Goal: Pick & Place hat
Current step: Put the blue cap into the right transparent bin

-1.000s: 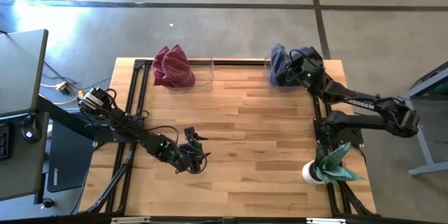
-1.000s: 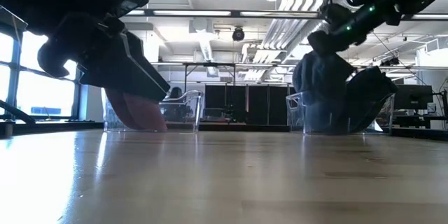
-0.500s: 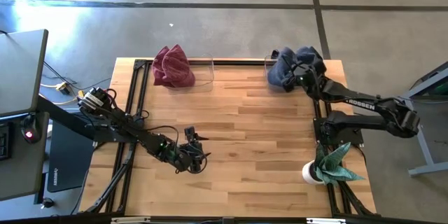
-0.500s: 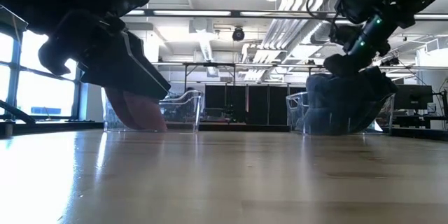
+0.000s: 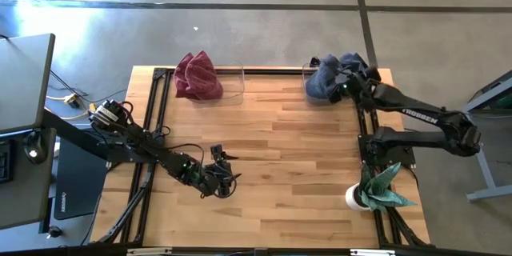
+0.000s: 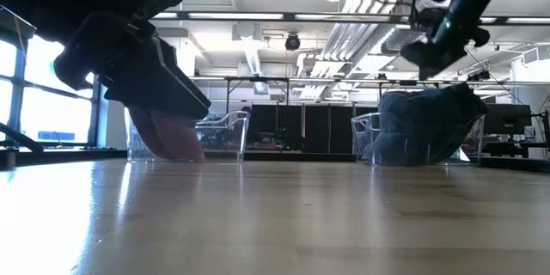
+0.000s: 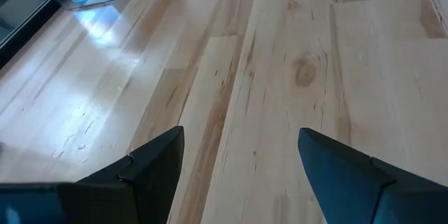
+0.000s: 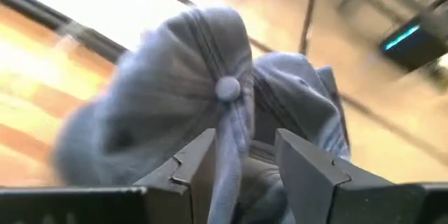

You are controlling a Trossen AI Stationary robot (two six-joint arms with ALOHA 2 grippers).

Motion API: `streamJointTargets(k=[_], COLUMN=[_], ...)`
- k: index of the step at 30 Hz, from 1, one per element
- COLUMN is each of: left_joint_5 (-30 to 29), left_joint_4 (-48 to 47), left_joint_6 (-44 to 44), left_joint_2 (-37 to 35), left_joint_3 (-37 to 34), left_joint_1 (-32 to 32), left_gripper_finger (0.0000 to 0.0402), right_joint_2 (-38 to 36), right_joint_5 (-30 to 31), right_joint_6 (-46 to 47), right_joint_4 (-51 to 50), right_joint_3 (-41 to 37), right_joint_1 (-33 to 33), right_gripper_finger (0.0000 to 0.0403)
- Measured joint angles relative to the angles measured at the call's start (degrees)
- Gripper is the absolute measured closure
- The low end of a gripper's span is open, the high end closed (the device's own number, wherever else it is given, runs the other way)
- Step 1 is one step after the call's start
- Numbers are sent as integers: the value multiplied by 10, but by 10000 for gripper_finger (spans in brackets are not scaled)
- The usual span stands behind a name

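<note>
Lowered over the blue hats since a second ago, the right pincer [image 6: 447, 39] now hangs above the pile, while the left arm has not shifted at all.

Nearest the front edge of the desk [image 5: 280, 168], the left pincer [image 5: 218, 178] waits low over bare boards, its fingers [image 7: 154, 161] spread wide with nothing between them; parked there, it stays out of the right arm's path. To the right, near the front corner, a white pot with a green plant [image 5: 376, 188] stands apart from the work.

Farther back, at the right rear corner, the right pincer sits over the clear bin [image 5: 308, 76] that holds the blue hats [image 5: 324, 80]. Its wrist view looks slantwise down on a cap crown with its top button [image 8: 226, 87], the fingers [image 8: 304, 164] parted to either side of the fabric but seemingly closing on nothing. I judge it has just released a hat there, or is lining up over the crown for a grip; the views do not settle which.

At the left rear, a second clear bin [image 5: 232, 88] holds the red hats [image 5: 196, 76].

From desk level the left arm blocks only the upper part of the red bin, and how many hats lie in each heap cannot be counted. Whether the right fingers brush the cloth is also unclear.
</note>
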Motion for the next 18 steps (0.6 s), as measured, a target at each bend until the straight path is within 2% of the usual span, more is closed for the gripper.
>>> streamJointTargets(k=[3,6,8,11,13,15,18], left_joint_5=[-1,-5,-16,-17,-18,-18,-18], left_joint_4=[0,1,4,11,10,8,9], left_joint_6=[0,0,-7,-8,-8,-7,4], left_joint_2=[0,0,0,0,0,0,0], left_joint_3=[0,0,0,0,0,0,0], left_joint_1=[0,0,0,0,0,0,0], left_gripper_finger=[126,126,126,126,126,126,126], right_joint_2=[2,25,61,131,183,233,289], right_joint_5=[-68,-196,-241,-247,-250,-237,-175], right_joint_6=[55,29,7,-16,-17,-14,8], right_joint_4=[-21,54,121,217,241,231,142], right_joint_3=[43,50,49,50,62,88,129], right_joint_1=[8,7,2,-17,-37,-58,-85], right_gripper_finger=[270,290,310,347,379,396,390])
